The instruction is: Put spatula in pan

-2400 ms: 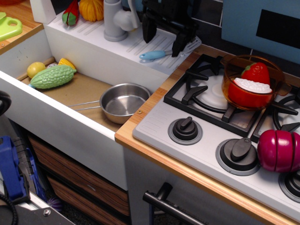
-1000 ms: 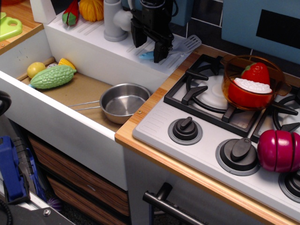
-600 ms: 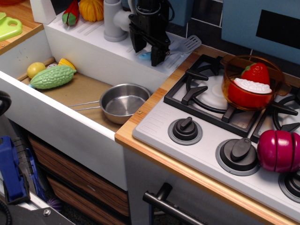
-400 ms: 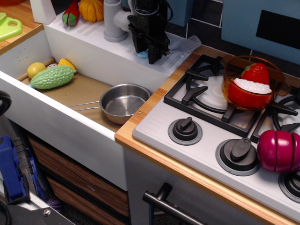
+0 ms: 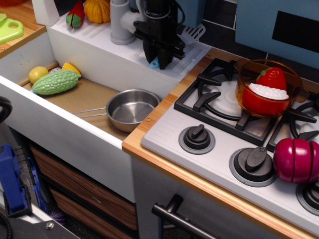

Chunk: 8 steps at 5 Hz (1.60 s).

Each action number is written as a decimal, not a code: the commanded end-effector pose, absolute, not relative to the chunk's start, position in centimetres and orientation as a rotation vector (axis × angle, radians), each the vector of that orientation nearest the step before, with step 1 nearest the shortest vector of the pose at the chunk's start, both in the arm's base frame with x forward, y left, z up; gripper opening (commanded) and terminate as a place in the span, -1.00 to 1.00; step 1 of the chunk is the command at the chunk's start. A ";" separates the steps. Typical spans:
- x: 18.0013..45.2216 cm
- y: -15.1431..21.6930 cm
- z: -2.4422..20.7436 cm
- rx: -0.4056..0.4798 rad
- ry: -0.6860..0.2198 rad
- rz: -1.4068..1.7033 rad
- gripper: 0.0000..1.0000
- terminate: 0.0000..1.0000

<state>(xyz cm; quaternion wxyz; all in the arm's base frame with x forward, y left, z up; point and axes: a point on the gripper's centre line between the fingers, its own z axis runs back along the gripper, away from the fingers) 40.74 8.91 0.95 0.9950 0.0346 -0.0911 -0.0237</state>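
The spatula (image 5: 191, 33) has its grey slotted blade raised at the back right of the black gripper (image 5: 157, 61). Only the tip of its light blue handle (image 5: 154, 64) shows between the fingers. The gripper stands over the white ribbed drainboard (image 5: 104, 37) behind the sink and is shut on the spatula's handle, with the spatula tilted blade-up. The shiny steel pan (image 5: 130, 108) sits empty in the sink's front right corner, in front of and below the gripper. Its two-wire handle (image 5: 89, 112) points left.
A green gourd (image 5: 56, 81), a yellow lemon (image 5: 37, 73) and a corn piece (image 5: 71, 67) lie in the sink's left part. A grey faucet (image 5: 121, 20) stands left of the gripper. An orange see-through pot with red food (image 5: 266, 87) sits on the stove. A magenta toy (image 5: 296, 159) is at the right edge.
The gripper moved down onto the spatula's handle and closed on it. The blade end has swung up and back off the board. The pan has not moved.
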 end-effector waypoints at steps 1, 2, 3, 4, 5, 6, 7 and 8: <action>39.2 6.7 5.5 0.052 -0.151 0.069 -1.00 -1.00; 36.2 5.6 6.4 0.047 -0.080 0.172 -1.00 -1.00; 33.9 4.8 6.5 0.065 -0.035 0.284 -1.00 -1.00; 33.2 4.5 6.7 0.061 0.003 0.389 -1.00 -1.00; 32.3 4.8 6.5 0.061 0.052 0.535 -1.00 -1.00; 31.6 5.5 6.1 0.044 0.061 0.635 -1.00 -1.00; 30.7 5.8 5.3 0.053 0.047 0.773 -1.00 -1.00; 30.4 6.7 4.3 0.054 0.012 0.851 -1.00 -1.00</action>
